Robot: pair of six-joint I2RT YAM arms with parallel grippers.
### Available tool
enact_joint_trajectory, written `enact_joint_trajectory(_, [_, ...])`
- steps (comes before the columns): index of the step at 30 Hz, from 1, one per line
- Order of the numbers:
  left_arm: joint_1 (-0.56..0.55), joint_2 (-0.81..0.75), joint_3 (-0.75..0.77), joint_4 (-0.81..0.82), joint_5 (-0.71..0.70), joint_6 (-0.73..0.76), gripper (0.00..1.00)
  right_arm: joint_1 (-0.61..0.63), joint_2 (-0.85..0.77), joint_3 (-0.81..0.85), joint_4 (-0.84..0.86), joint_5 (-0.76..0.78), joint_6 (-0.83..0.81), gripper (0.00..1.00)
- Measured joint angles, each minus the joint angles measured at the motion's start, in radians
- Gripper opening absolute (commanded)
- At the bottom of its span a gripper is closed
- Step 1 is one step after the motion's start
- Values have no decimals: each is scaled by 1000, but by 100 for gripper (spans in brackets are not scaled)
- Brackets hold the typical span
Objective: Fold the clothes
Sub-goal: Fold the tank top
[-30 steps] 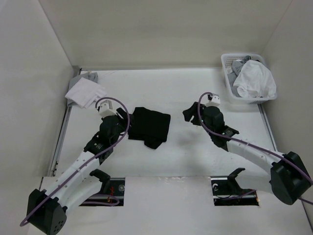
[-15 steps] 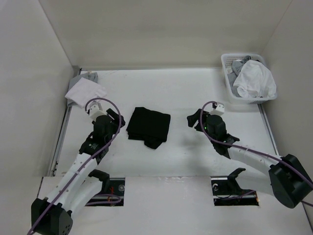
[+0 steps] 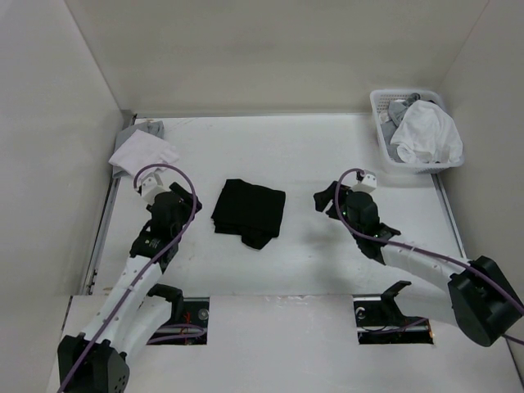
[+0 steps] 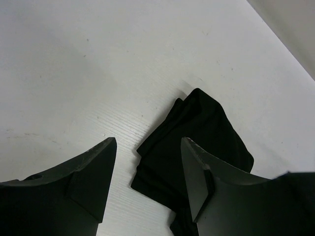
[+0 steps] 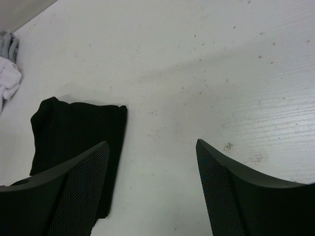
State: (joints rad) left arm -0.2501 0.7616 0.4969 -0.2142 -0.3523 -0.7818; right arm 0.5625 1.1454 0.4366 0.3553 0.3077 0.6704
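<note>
The clothes, a black T-shirt [image 3: 250,211], lie folded into a small, thick rectangle mid-table, with a bunched corner at the near edge. My left gripper [image 3: 188,200] hovers just left of it, open and holding nothing. In the left wrist view the shirt [image 4: 202,128] lies past the fingertips, partly behind the right finger [image 4: 209,182]. My right gripper [image 3: 325,198] is to the shirt's right with a gap between them, jaws wide and empty. The right wrist view shows bare table between the fingers and the shirt [image 5: 74,130] behind the left finger [image 5: 74,191].
A white basket [image 3: 379,123] holding white and grey garments [image 3: 424,133] stands at the back right. A white folded cloth pile [image 3: 141,153] lies at the back left, its edge showing as grey cloth [image 5: 9,81]. White walls enclose the table on three sides.
My left gripper has drawn back to the left, off the shirt's left edge. My right gripper has pulled back toward the near side and opened wider. The shirt has stayed put.
</note>
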Motion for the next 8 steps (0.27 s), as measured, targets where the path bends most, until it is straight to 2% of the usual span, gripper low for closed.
enact_joint_trajectory(6, [16,14,-2,1,13,0,50,-2,11,0,5,-1,0,76])
enact_joint_trajectory(8, [21,14,-6,0,17,0,52,-2,11,0,6,-1,0,76])
